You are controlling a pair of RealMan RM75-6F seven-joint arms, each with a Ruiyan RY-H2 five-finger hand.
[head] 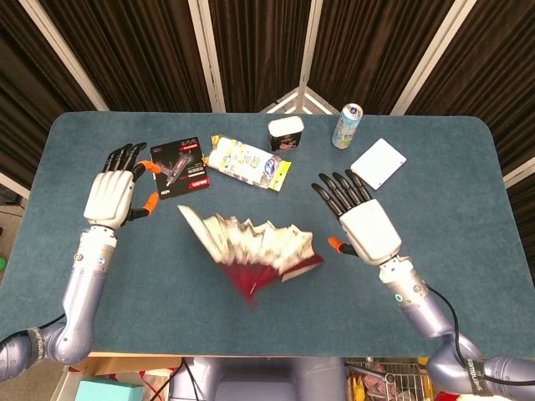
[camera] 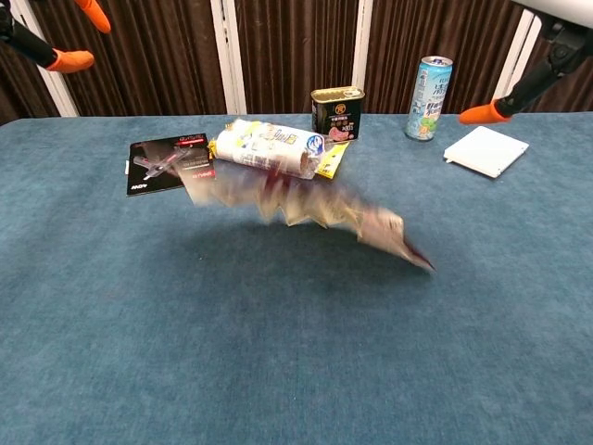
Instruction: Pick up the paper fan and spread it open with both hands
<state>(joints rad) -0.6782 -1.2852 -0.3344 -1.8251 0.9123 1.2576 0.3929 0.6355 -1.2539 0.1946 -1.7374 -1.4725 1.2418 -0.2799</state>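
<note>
The paper fan [head: 251,251] is smeared with motion blur in both views, so its folds and writing cannot be read; it shows as a partly spread pale leaf with dark red ribs, over the middle of the bench [head: 468,251], nearer the front edge, and whether it touches the blue surface I cannot tell. In the chest view only part of each robot hand, with orange fingertips, pokes in at the upper corners, the rest cut off. From above, the left robot hand [head: 113,190] hangs over the left part of the bench, fingers spread apart, holding nothing and well clear of the fan. The right robot hand [head: 361,224] hovers just right of the fan, fingers also splayed, empty, not touching it. Along the far edge sit a black packet [head: 179,167], a yellow-and-white snack bag [head: 247,162] beside it, a small dark tin [head: 285,132], and a drinks can [head: 347,125] standing upright. A white card box [head: 378,162] lies toward the far right corner, just beyond the right robot hand's fingertips [head: 334,190].
</note>
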